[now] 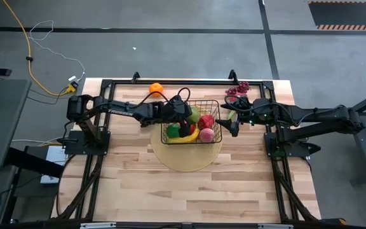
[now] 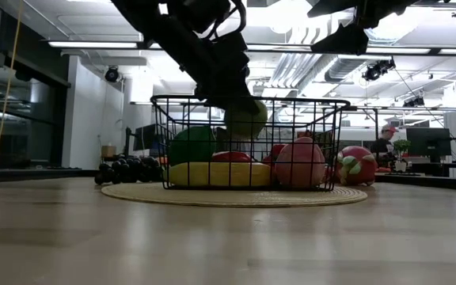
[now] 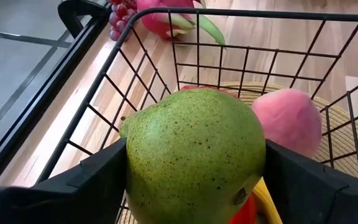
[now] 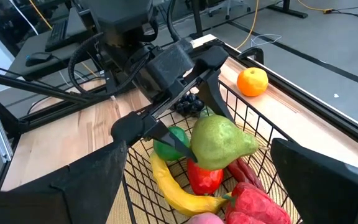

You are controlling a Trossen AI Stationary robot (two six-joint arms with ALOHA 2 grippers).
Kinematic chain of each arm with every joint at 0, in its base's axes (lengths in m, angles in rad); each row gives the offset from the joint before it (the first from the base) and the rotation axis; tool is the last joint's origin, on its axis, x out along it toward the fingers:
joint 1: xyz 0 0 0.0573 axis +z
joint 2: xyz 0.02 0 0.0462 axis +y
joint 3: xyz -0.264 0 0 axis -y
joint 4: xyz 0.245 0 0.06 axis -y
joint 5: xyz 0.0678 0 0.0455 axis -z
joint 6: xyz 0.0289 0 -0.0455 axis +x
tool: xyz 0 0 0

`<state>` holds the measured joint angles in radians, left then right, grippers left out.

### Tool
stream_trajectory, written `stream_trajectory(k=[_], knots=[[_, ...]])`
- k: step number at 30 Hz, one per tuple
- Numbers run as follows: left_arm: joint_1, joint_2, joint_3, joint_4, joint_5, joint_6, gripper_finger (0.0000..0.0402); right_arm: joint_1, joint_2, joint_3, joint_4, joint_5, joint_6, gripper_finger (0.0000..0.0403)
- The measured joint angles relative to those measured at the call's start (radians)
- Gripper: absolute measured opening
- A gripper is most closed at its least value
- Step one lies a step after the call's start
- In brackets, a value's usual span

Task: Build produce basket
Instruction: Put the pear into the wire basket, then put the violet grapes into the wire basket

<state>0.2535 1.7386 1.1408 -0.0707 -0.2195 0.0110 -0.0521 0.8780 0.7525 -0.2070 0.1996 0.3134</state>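
The black wire basket [image 1: 191, 122] stands on a round pale straw mat [image 1: 186, 156]. In it lie a yellow banana [image 2: 220, 174], a peach [image 2: 299, 165], a green ball [image 4: 169, 143] and red fruit [image 4: 204, 177]. My left gripper [image 1: 192, 116] is shut on a green pear [image 3: 194, 155] just under the basket's rim, above the other fruit. My right gripper [image 1: 232, 121] stands open beside the basket's right side, holding nothing. An orange [image 1: 155, 88], dark grapes [image 2: 125, 170], red grapes [image 1: 239, 88] and a pink dragon fruit [image 2: 356, 166] rest on the table outside the basket. My left gripper pinches the pear's wide body [image 3: 135, 162] between its two fingers [image 3: 92, 180], one on each side. The fingers come slanting down from the table's left, over the basket's left wall. The pear is lifted clear of the fruit below it, inside the basket's rim.
The arms' black frame rails [image 1: 100, 121] run along the table's left, right and far sides. The near half of the wooden tabletop [image 1: 189, 197] is bare. A person [image 2: 386, 138] sits far off in the room behind.
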Motion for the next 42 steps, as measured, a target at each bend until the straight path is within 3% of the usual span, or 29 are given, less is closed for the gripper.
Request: stream_trajectory(k=[22,29,34,37,42], knots=[[0.002,-0.005,0.0,-0.066,-0.011,-0.024,0.0396,0.0,0.0,0.0,0.0,0.0,0.0,0.0387],[0.011,-0.006,0.142,-0.283,-0.011,-0.021,0.0399,0.0,0.0,0.0,0.0,0.0,0.0,0.0387],[0.008,-0.034,0.295,-0.51,0.172,0.012,0.0399,0.0,0.0,0.0,0.0,0.0,-0.001,0.0387],[0.004,-0.097,0.307,-0.553,0.271,-0.048,0.0399,0.0,0.0,0.0,0.0,0.0,-0.007,0.0387],[-0.017,-0.277,0.227,-0.447,0.282,-0.104,0.0398,0.0,0.0,0.0,-0.009,0.0,-0.008,0.0387]])
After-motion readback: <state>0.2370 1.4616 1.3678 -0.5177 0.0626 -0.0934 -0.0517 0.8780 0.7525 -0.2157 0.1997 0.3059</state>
